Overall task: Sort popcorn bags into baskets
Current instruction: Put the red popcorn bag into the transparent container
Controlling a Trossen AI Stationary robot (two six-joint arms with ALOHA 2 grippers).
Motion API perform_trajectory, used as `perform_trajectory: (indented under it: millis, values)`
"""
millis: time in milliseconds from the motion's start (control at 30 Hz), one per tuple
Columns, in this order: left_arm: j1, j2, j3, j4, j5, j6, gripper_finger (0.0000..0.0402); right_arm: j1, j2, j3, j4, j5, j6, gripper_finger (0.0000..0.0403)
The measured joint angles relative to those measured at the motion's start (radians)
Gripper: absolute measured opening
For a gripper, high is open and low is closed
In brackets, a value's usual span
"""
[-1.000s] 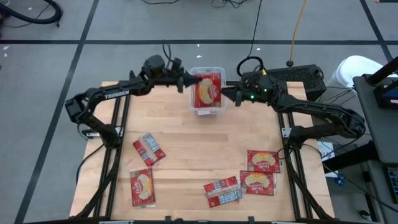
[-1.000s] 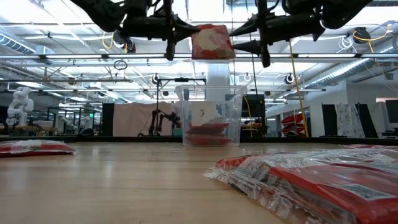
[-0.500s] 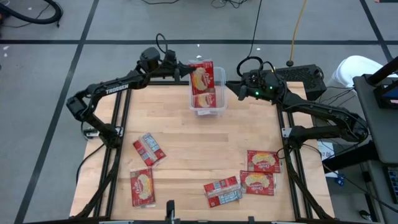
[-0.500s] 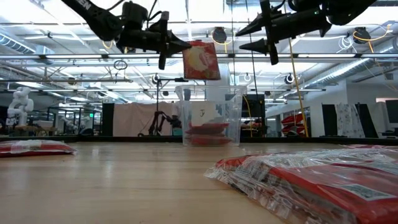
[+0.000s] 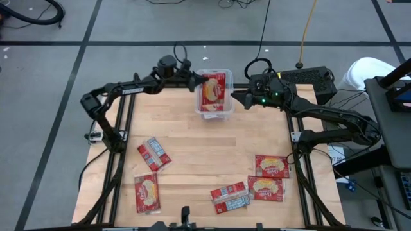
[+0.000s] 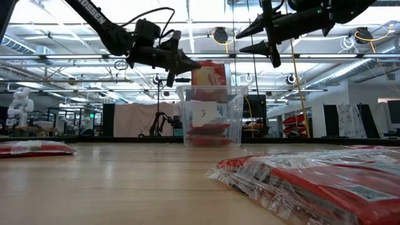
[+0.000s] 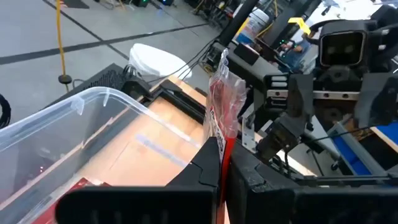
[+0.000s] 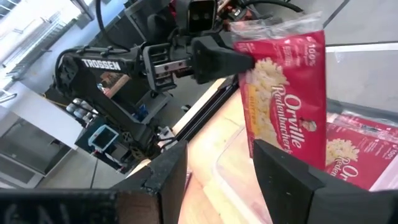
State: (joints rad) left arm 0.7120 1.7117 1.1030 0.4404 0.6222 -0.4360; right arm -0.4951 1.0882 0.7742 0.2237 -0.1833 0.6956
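Observation:
A red popcorn bag (image 5: 214, 90) hangs upright over the clear basket (image 6: 211, 119) at the table's far edge, and its lower end dips just inside the rim. My left gripper (image 6: 197, 64) is shut on it, reaching in from the left. My right gripper (image 5: 236, 97) stands open just right of the basket, higher than the rim, and touches nothing. The right wrist view shows the held bag (image 8: 289, 112) face on. More bags (image 6: 209, 132) lie flat on the basket's bottom. My left gripper pinches the bag's left edge near its top corner (image 8: 239, 59) between its two fingers. The fingers (image 7: 211, 155) come nearly level from the table's left. The bag hangs below the hold, its face toward my right gripper, clear of the bags on the basket's bottom.
Several loose bags lie on the wooden table: two at the near left (image 5: 154, 154) (image 5: 146, 192), three at the near right (image 5: 230, 197) (image 5: 272, 165) (image 5: 266, 188). A black box (image 5: 308, 80) stands behind the right arm.
My left gripper has come down toward the basket with the bag, still shut on it. The bag has sunk from well above the rim until its lower end is inside the basket.

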Motion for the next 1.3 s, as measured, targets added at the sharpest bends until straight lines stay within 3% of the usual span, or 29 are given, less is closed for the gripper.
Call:
perform_trajectory:
  millis: [167,300,433,733,1100,1300]
  values:
    - [-0.015,0.006,0.000,-0.073,-0.047,0.041,0.0022,0.000,0.000,0.000,0.000,0.000,0.004,0.0173]
    - [-0.026,0.006,0.000,-0.132,-0.057,0.071,0.0012,0.000,0.000,0.000,-0.008,0.000,0.004,0.0173]
    - [-0.039,0.006,0.000,-0.136,-0.085,0.072,0.0008,0.000,0.000,0.000,-0.011,0.000,0.007,0.0173]
    - [-0.051,0.006,0.000,-0.181,-0.181,0.097,0.0050,0.000,0.000,0.000,-0.021,0.000,0.007,0.0173]
    - [-0.051,0.006,0.000,-0.213,-0.190,0.205,0.0051,0.000,0.000,0.000,-0.023,0.000,0.002,0.0173]
    - [-0.051,0.006,0.001,-0.218,-0.242,0.246,0.0060,0.000,0.000,0.000,-0.043,0.000,0.000,0.0173]
